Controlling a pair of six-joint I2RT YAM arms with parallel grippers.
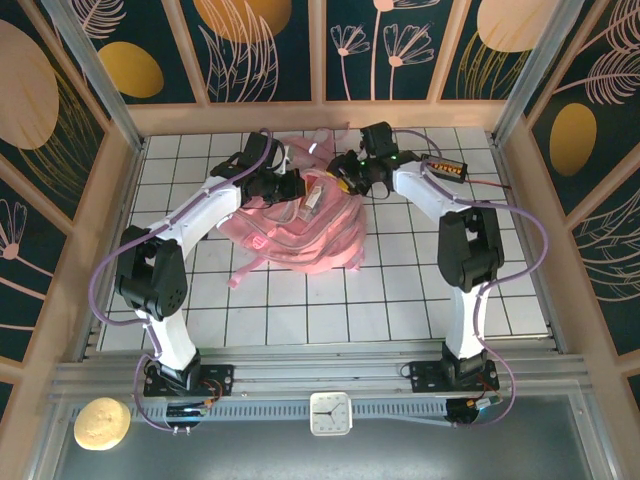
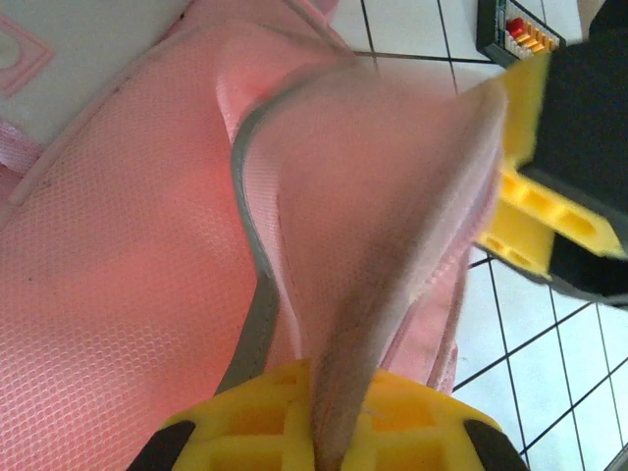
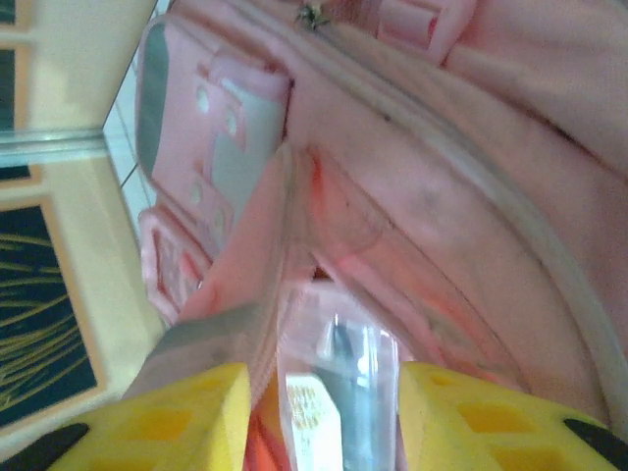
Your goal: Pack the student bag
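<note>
We see the white tiled table (image 1: 300,320) first, and on its far middle part lies the student bag (image 1: 300,240), a big soft pink backpack slumped flat, with straps trailing toward the near side. Close up, its cloth (image 2: 118,275) is a fine pink mesh weave with a grey piped seam curving across it. From the right wrist its front (image 3: 471,147) shows pale grey panels, clearish plastic and a light strip along the zip line. The left gripper (image 1: 298,186) sits on the bag's upper left, and its yellow fingers (image 2: 329,392) are clenched on a raised fold of pink fabric. The right gripper (image 1: 348,180) is at the bag's top edge, just beside that fold (image 2: 549,186). Its jaws (image 3: 324,392) stand apart with a flap edge between them, and we cannot tell whether it grips anything. A small black-framed abacus with mostly orange-yellow beads lies near the right arm.
</note>
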